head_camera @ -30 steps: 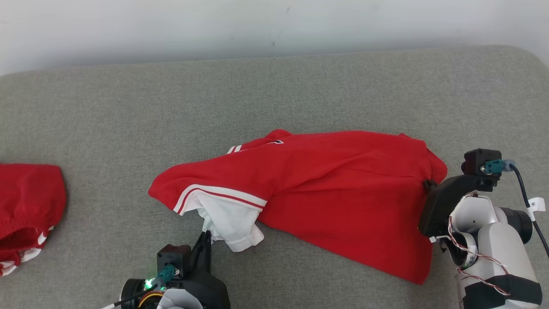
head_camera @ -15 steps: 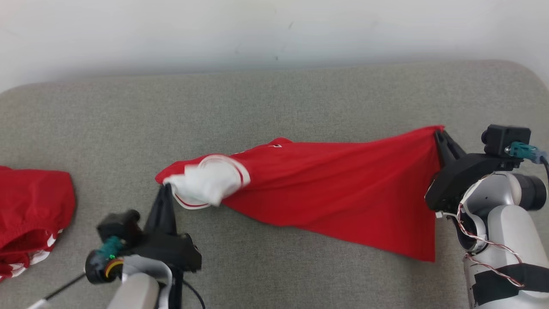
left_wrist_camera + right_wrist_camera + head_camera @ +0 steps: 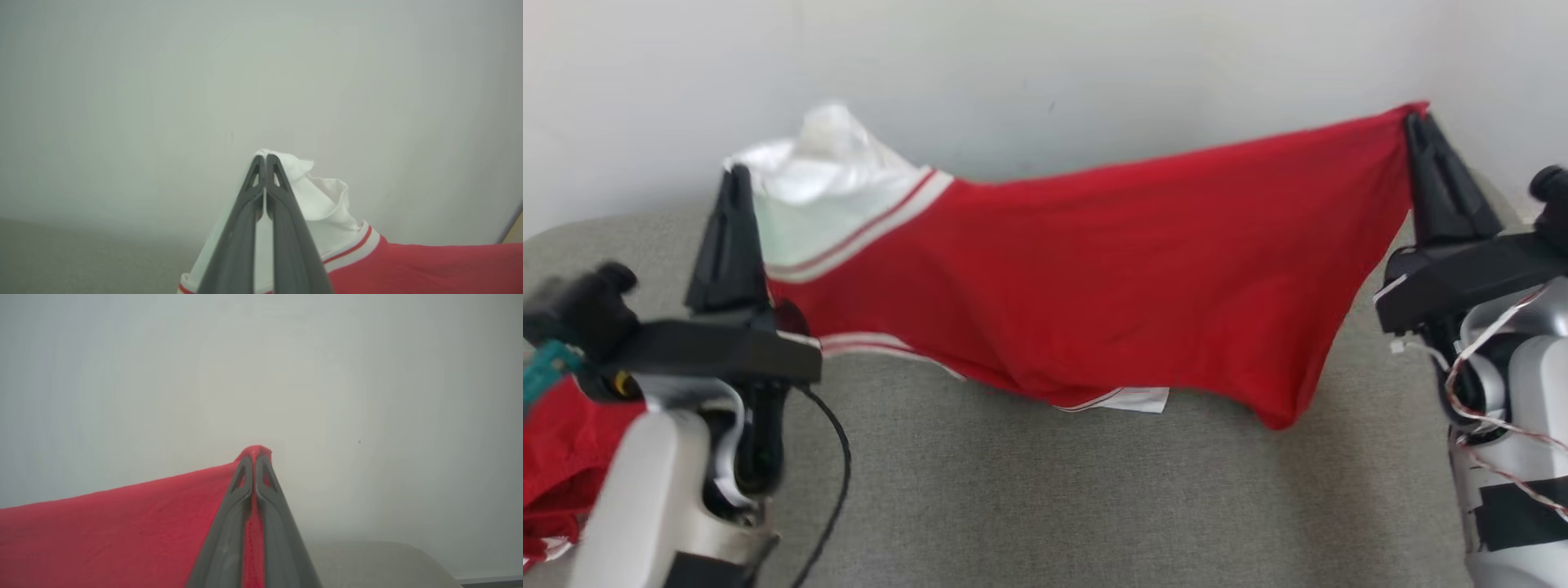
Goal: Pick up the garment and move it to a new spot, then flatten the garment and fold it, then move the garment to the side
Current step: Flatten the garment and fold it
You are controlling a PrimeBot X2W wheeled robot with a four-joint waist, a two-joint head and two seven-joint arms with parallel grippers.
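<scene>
Red garment (image 3: 1094, 286) hangs stretched between the left gripper (image 3: 737, 175) and right gripper (image 3: 1414, 124), both clenched on its corners

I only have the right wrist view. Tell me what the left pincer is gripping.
Observer: The left pincer is shut on the white cloth end of the garment.
Operator: Report how the cloth hangs.
Observer: In the head view it is spread between the left pincer and the right pincer, sagging in the middle, with the right end higher in that view.
Operator: Say what else lies on the cushion.
Observer: A second red garment lies at the left edge of the grey cushion.
</scene>
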